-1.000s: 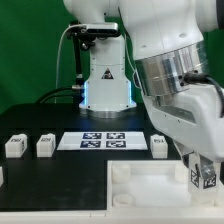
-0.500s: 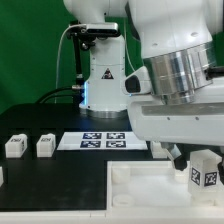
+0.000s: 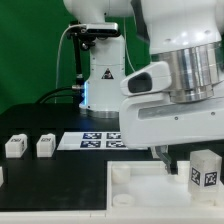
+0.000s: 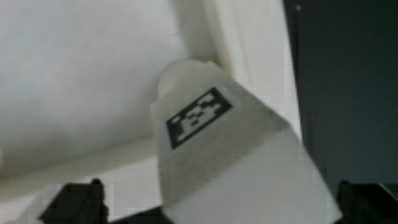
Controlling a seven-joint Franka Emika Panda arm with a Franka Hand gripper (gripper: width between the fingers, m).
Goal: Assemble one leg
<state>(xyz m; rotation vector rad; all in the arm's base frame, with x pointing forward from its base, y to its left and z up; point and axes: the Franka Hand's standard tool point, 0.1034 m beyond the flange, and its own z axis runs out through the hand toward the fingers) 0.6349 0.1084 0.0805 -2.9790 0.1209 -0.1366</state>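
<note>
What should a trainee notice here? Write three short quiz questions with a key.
1. True or false: in the wrist view, a leg lies between the fingertips of the pincer.
2. Where does the marker board lie? A on the tabletop; B on the dark table; C in the pincer.
3. Fill in: at the exterior view's left, ____ legs stand side by side.
Key: 1 true; 2 B; 3 two.

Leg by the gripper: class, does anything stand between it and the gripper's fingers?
Nothing visible does. In the wrist view the leg sits inside the open gripper, a bare gap beside both fingers; only the tabletop and the dark table lie behind.
</note>
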